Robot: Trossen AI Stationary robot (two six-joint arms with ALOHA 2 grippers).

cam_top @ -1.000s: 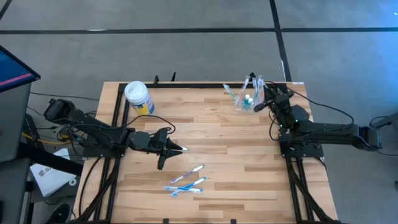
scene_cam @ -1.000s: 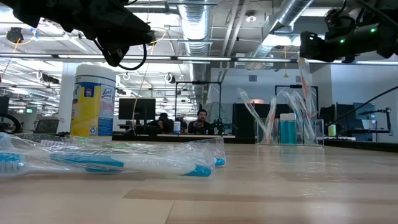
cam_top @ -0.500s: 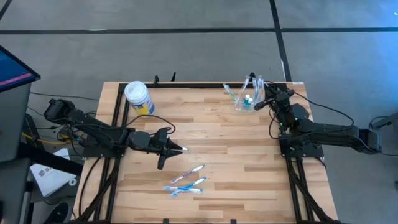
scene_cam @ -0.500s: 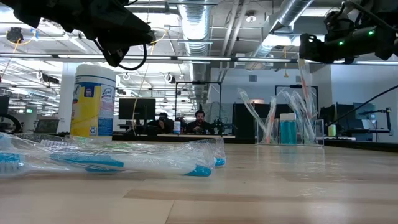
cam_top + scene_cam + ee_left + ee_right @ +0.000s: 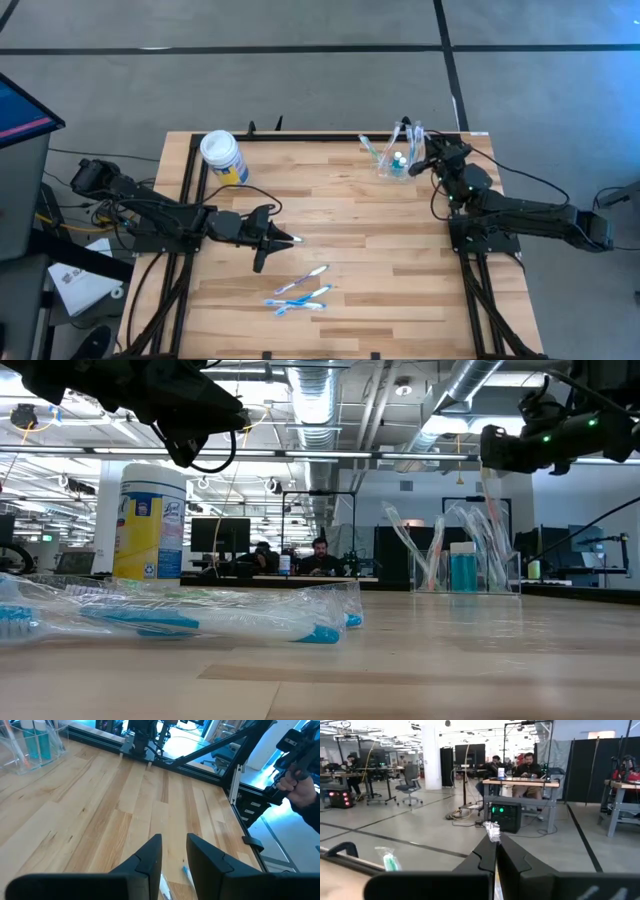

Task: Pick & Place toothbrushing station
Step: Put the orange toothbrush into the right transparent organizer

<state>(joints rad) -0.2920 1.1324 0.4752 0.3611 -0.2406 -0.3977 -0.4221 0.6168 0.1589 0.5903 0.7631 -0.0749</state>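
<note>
The toothbrushing station (image 5: 396, 160) is a clear cup at the far right of the table. It holds two small teal bottles and several wrapped toothbrushes, and it also shows in the low view (image 5: 465, 568). My right gripper (image 5: 428, 163) is beside and above it, shut on a wrapped toothbrush (image 5: 489, 500). My left gripper (image 5: 290, 240) hovers open and empty over the table's middle. More wrapped toothbrushes (image 5: 300, 292) lie flat on the wood near the front. My right gripper pinches the wrapped toothbrush near its top end between its two fingers. The crinkled clear wrapper end (image 5: 492, 831) sticks out past the fingertips. The fingers lie about level and come from the table's right side. The toothbrush hangs down toward the station; whether its lower end is inside, I cannot tell.
A white-lidded yellow-and-blue canister (image 5: 224, 157) stands at the far left. A black frame rail (image 5: 170, 762) runs along the table's edges. A person's hand (image 5: 300, 790) shows beyond the table in the left wrist view. Bare wood lies between the two grippers.
My right gripper has gone down a little beside the station and tipped slightly, still shut on the toothbrush, which has sunk with it.
</note>
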